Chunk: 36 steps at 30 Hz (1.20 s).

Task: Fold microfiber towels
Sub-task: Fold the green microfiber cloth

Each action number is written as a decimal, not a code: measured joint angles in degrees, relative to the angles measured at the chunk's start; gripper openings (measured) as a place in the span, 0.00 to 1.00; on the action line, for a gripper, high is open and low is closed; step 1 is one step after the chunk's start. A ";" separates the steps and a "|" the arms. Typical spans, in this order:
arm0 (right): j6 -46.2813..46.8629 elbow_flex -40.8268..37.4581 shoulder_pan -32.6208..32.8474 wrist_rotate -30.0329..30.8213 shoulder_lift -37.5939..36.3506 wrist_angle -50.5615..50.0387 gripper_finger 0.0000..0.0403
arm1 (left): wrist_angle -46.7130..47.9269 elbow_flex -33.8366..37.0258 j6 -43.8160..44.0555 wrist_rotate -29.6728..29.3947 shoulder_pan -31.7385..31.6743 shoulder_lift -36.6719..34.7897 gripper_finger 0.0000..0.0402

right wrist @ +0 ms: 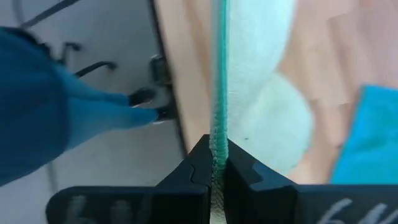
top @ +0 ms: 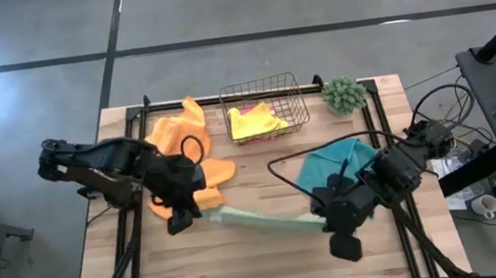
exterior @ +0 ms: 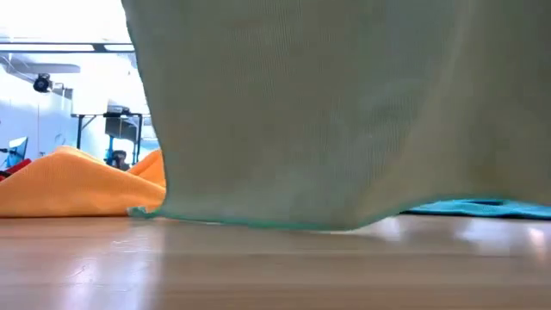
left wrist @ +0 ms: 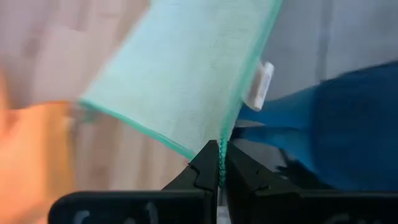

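Seen from above: light green towel [top: 255, 218] stretched taut between left gripper [top: 181, 223] and right gripper [top: 331, 223], long axis running across the front of the worktop [top: 244, 270], each arm at its own end, wrists bent down; orange towels [top: 184, 156] behind the left arm, teal towel [top: 335, 162] behind the right. At table height: green cloth hanging as a curtain, lower hem barely above the wood. Left wrist: jaws pinched on the hem, white tag [left wrist: 260, 86] nearby. Right wrist: jaws likewise clamped on the teal-stitched edge.
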<state>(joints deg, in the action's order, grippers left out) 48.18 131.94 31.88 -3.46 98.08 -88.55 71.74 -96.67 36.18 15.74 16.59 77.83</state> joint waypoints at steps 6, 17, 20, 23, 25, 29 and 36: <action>2.01 0.02 1.96 -7.07 -0.04 5.10 0.02 | -10.47 -0.14 8.12 12.80 5.02 -1.25 0.00; 5.44 0.04 8.08 -8.01 -0.02 17.67 0.02 | -21.41 0.33 17.34 15.17 15.39 0.97 0.00; 4.78 -0.04 8.65 -6.13 0.03 17.08 0.02 | -21.73 0.40 17.25 15.11 16.43 2.05 0.00; 4.96 -0.27 8.59 -1.92 0.03 12.06 0.02 | -20.80 0.49 14.68 14.03 16.47 3.36 0.00; 6.43 -0.72 7.96 0.28 0.21 7.88 0.02 | -19.08 0.49 12.60 12.15 16.23 4.20 0.00; 8.18 -2.95 6.66 4.26 0.92 0.05 0.02 | -10.20 0.49 7.42 6.90 14.32 5.47 0.00; 6.69 -6.59 4.64 4.64 1.48 -1.43 0.02 | -0.12 0.57 0.68 -2.28 9.38 5.35 0.00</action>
<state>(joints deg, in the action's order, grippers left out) 54.87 125.35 36.53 1.17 99.56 -89.98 71.63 -96.09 36.85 13.45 25.97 83.18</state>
